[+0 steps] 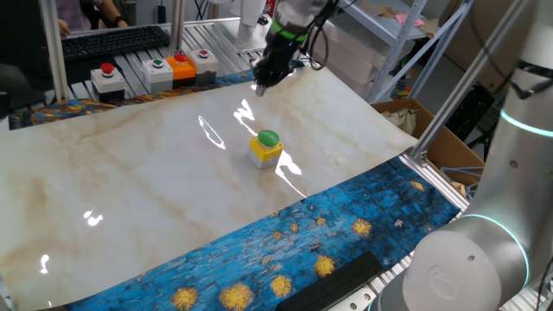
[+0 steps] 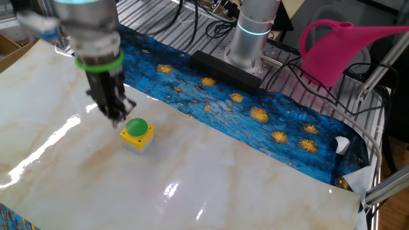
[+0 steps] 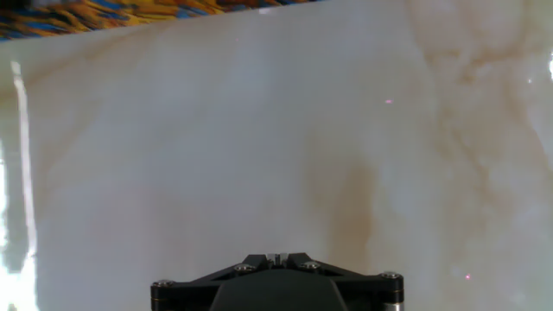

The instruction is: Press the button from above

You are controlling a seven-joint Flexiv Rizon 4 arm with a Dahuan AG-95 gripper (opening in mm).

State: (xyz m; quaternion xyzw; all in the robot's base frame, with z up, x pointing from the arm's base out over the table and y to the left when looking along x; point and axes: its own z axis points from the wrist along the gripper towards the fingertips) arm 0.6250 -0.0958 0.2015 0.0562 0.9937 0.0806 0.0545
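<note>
The button (image 1: 266, 145), a green dome on a small yellow cube, stands near the middle of the marble-patterned sheet (image 1: 130, 181). It also shows in the other fixed view (image 2: 137, 131). My gripper (image 1: 262, 84) hangs above the sheet, beyond the button and off to one side of it, pointing down. In the other fixed view the gripper (image 2: 118, 114) is just left of the button and slightly higher, not touching it. In the hand view the fingertips (image 3: 276, 257) meet with no gap and hold nothing. That view shows bare sheet and a strip of the patterned cloth; the button is out of its sight.
Grey boxes with red and green buttons (image 1: 108, 76) and an orange box (image 1: 181, 65) sit at the far edge, near a keyboard (image 1: 112, 39). A blue patterned cloth (image 1: 328, 233) borders the sheet. A second arm's base (image 2: 252, 38) and a pink watering can (image 2: 339, 48) stand beyond it.
</note>
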